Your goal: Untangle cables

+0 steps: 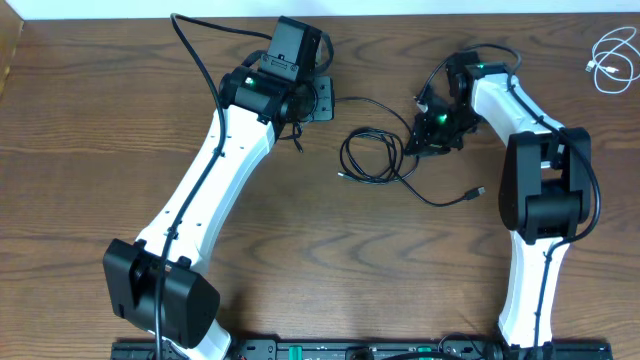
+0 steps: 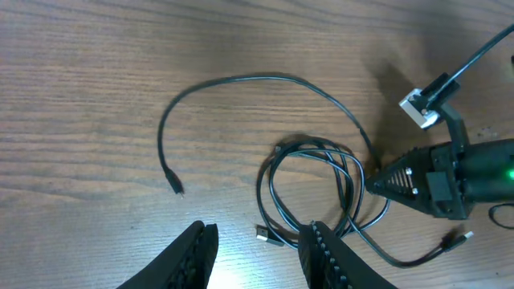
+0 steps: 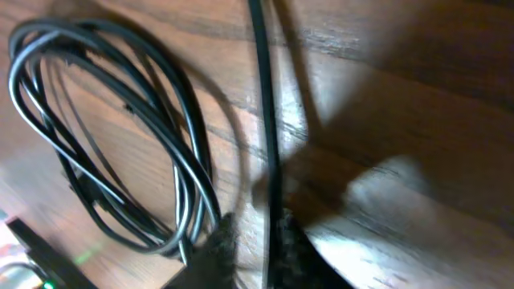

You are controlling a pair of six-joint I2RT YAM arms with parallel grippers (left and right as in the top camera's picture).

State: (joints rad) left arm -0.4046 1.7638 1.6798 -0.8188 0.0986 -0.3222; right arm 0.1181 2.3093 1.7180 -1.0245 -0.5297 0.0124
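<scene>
Left wrist view: black cable [image 2: 309,144] lies loosely looped just ahead of the half-open, empty left gripper [image 2: 259,233]. Right wrist view alone shows right gripper [image 3: 259,245] narrowly straddling one strand; clamping unclear. Overhead alone shows white cable [image 1: 612,62], coiled, well apart from both grippers.

Overhead view evenly lit, sharp. Glare seen on worktop [image 2: 241,261] at bottom centre of left wrist view. Right wrist pic badly blurred; black cable [image 3: 265,120] soft, w/ dark shadow cast at right.
</scene>
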